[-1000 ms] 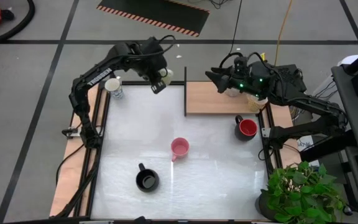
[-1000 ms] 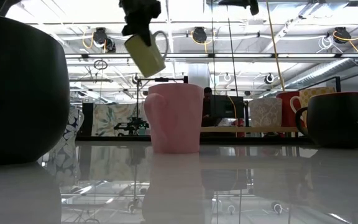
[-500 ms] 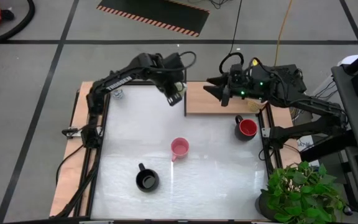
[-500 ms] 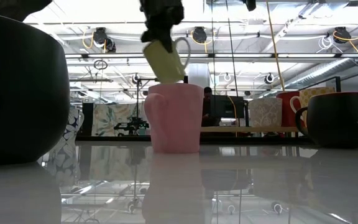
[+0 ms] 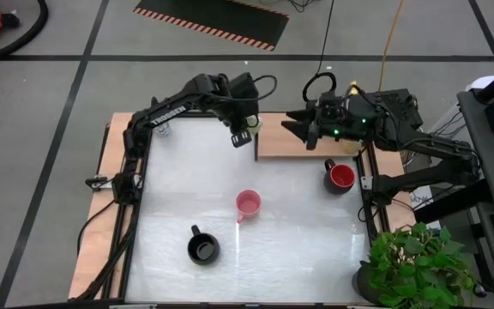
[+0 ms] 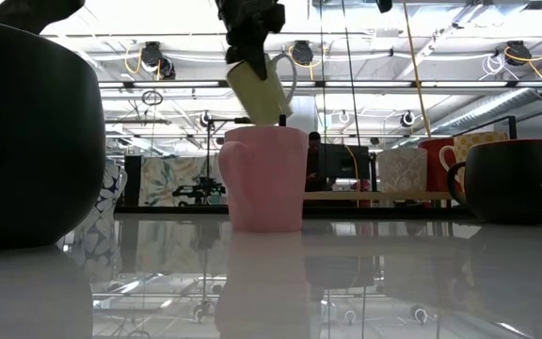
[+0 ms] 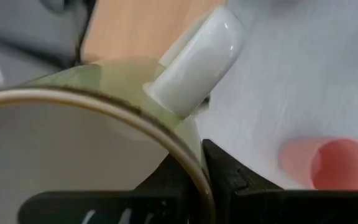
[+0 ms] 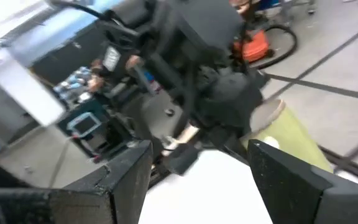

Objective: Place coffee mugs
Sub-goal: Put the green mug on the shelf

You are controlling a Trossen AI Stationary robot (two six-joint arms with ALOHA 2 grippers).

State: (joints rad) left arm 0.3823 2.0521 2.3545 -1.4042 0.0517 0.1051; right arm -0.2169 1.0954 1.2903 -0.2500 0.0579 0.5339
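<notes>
left tool (image 5: 242, 135) grips green mug (image 6: 258, 89) | right tool (image 5: 292, 125) released | low view: mug airborne, tilted

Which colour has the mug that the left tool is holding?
Pale yellow-green mug with white handle; low view.

Pale green mug (image 5: 245, 136) with white handle; pink mug (image 5: 247, 204); black mug (image 5: 203, 248); red-lined mug (image 5: 340, 177).
</notes>
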